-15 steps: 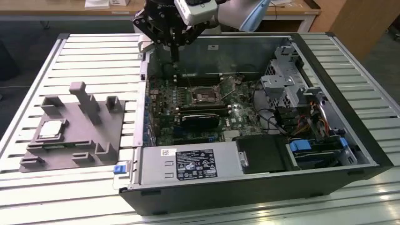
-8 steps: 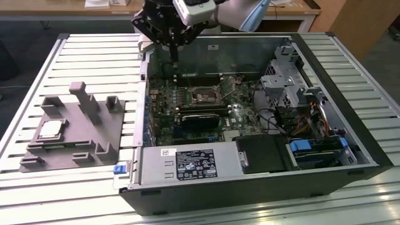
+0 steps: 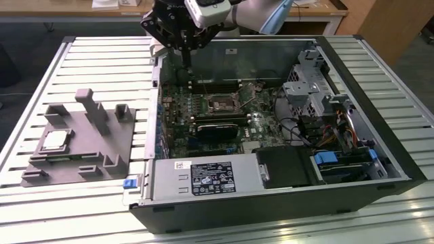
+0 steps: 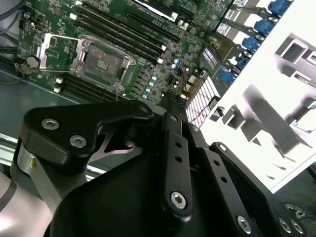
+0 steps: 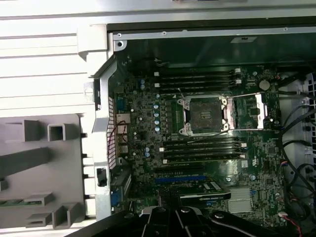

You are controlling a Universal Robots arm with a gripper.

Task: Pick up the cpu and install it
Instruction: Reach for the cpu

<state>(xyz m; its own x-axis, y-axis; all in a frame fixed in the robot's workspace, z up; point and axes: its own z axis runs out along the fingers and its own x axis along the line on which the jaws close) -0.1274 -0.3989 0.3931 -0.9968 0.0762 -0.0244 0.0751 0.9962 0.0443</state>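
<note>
Lab or workshop: slatted metal bench (image 3: 101, 61), opened computer case (image 3: 224, 216), wooden desks (image 3: 54, 7) behind.

Light seems to come from overhead, bright and even. In the exterior view the slatted desk (image 3: 68, 208) glares white at lower left; the computer case (image 3: 271, 203) interior lies shaded. In the second wrist view the grey fixture (image 4: 261, 98) is washed out white behind the dark end effector (image 4: 170, 96).

Open socket (image 5: 205, 115) mid mobo (image 5: 143, 153)

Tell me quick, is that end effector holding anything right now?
The end effector: closed, holding nothing; the cpu lies on the grey fixture.
</note>
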